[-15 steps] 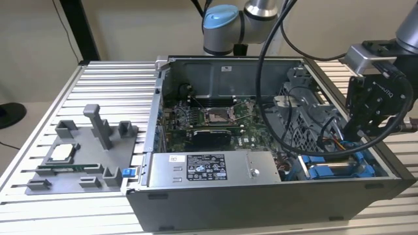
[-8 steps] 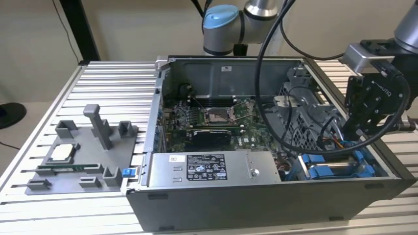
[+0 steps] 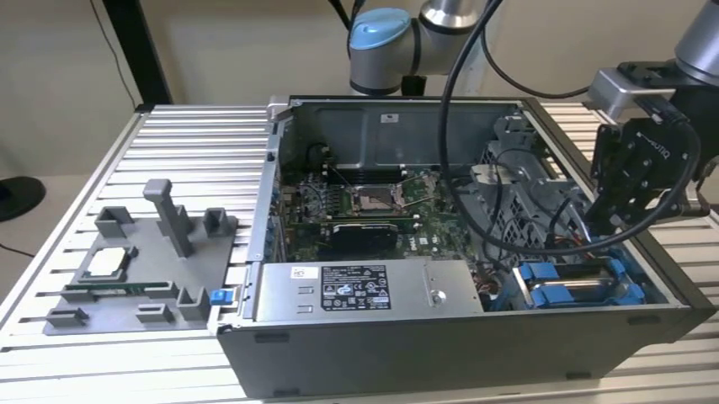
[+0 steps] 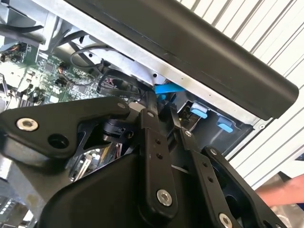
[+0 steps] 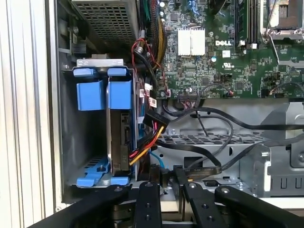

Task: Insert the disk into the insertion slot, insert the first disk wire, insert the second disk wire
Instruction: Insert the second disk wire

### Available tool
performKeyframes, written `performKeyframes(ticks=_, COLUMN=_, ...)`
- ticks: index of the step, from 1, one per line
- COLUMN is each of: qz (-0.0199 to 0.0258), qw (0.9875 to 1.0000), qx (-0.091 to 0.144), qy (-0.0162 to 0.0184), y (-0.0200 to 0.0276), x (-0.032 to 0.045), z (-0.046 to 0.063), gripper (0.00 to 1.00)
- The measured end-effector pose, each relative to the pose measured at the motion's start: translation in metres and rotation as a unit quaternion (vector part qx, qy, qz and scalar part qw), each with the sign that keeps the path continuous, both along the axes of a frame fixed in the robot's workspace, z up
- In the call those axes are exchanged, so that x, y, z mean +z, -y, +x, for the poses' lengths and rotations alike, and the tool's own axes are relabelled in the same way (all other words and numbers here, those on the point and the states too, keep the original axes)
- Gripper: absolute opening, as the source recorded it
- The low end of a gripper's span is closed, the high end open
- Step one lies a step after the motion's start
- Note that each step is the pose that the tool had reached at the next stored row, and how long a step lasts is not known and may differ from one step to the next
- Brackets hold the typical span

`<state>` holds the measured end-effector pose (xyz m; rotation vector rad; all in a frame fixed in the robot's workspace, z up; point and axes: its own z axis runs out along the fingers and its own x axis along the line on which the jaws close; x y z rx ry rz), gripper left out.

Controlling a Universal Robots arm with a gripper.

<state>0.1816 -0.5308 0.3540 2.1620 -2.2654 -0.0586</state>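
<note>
An open grey metal computer case (image 3: 450,345) lies on a ribbed aluminium table (image 3: 180,143). In the first wrist view, the flat silver metal disk in its bright blue plastic carrier (image 5: 118,142) stands on edge, seated in the grey insertion slot with blue clips and rails (image 5: 71,133), which sits in the case's front corner towards the exterior view's right. A bundle of red, yellow, orange and black wires (image 5: 145,148) runs to the disk's end; whether its plug is fully home cannot be told. The black robot gripper (image 5: 167,175) hovers just beside that end, near a thin blue wire (image 5: 156,159), and whether it is clamped on anything cannot be told. The disk looks stiff, dense and sensitive to knocks, best held by its carrier edges. The wires look light and floppy, so the hard plug, not the cord, seems the place to grip
</note>
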Motion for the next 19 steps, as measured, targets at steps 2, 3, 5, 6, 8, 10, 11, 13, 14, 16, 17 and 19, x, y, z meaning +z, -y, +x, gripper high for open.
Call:
performKeyframes(ticks=2, qz=0.0003, qw=1.0000, qx=0.000, qy=-0.0017, y=-0.0003, x=0.0019, z=0.0029, gripper=1.00)
performKeyframes(ticks=3, qz=0.0001, qw=1.0000, qx=0.000, qy=-0.0029, y=-0.0004, x=0.0022, z=0.0042, gripper=1.00)
performKeyframes(ticks=5, qz=0.0001, qw=1.0000, qx=0.000, qy=-0.0039, y=-0.0006, x=0.0022, z=0.0054, gripper=1.00)
performKeyframes(ticks=6, qz=0.0001, qw=1.0000, qx=0.000, qy=-0.0042, y=-0.0007, x=0.0022, z=0.0055, gripper=1.00)
performKeyframes(ticks=8, qz=0.0002, qw=1.0000, qx=0.000, qy=-0.0048, y=-0.0006, x=0.0021, z=0.0055, gripper=1.00)
performKeyframes(ticks=10, qz=-0.0001, qw=1.0000, qx=0.000, qy=-0.0053, y=-0.0007, x=0.0017, z=0.0056, gripper=1.00)
performKeyframes(ticks=11, qz=-0.0011, qw=1.0000, qx=0.000, qy=-0.0054, y=-0.0007, x=0.0012, z=0.0055, gripper=1.00)
performKeyframes(ticks=13, qz=-0.0042, qw=1.0000, qx=0.000, qy=-0.0055, y=-0.0006, x=0.0005, z=0.0056, gripper=1.00)
performKeyframes(ticks=14, qz=-0.0058, qw=1.0000, qx=0.000, qy=-0.0056, y=-0.0006, x=0.0002, z=0.0056, gripper=1.00)
performKeyframes(ticks=16, qz=-0.0081, qw=1.0000, qx=0.000, qy=-0.0057, y=-0.0007, x=-0.0001, z=0.0055, gripper=1.00)
performKeyframes(ticks=17, qz=-0.0087, qw=0.9999, qx=0.000, qy=-0.0058, y=-0.0007, x=-0.0001, z=0.0056, gripper=1.00)
performKeyframes(ticks=19, qz=-0.0094, qw=0.9999, qx=0.000, qy=-0.0059, y=-0.0006, x=-0.0001, z=0.0056, gripper=1.00)
